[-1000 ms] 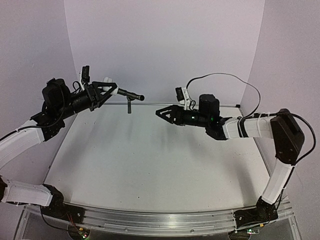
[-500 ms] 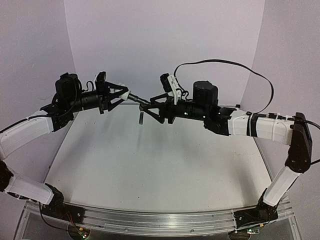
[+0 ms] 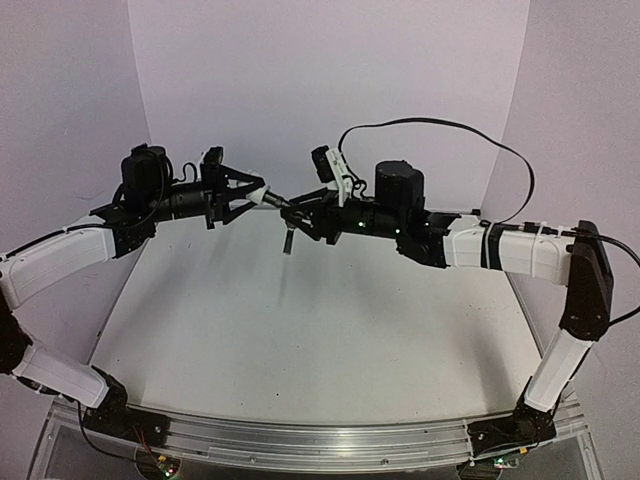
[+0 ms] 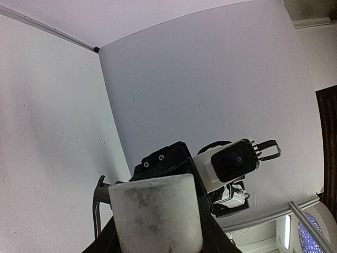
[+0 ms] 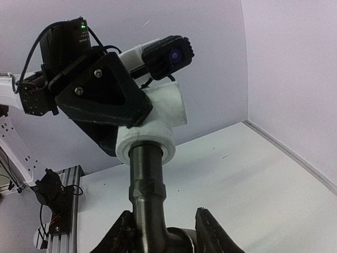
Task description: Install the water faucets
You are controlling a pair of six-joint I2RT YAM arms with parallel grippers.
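Observation:
The water faucets are joined in mid-air above the table's back. The white cylindrical fitting (image 3: 259,194) (image 4: 155,216) sits between the left gripper's (image 3: 250,194) (image 4: 158,234) fingers, which are shut on it. The dark grey tap (image 3: 280,203) (image 5: 147,184) sticks out of the fitting (image 5: 150,137), and its lever (image 3: 287,238) (image 4: 97,208) hangs down. The right gripper (image 3: 298,209) (image 5: 166,221) has closed round the tap's body. One finger (image 5: 122,232) lies against the tube and the other (image 5: 211,229) is against the rounded valve part.
The white table (image 3: 300,330) lies well below both grippers. Pale walls (image 3: 330,80) stand close behind and to the sides. The right arm's cable (image 3: 440,125) loops above it. An aluminium rail (image 3: 320,440) runs along the near edge.
Both arms have swung inward and met at the back centre. The right gripper's jaws have come over the tap and narrowed onto it. The left gripper has kept its hold on the fitting.

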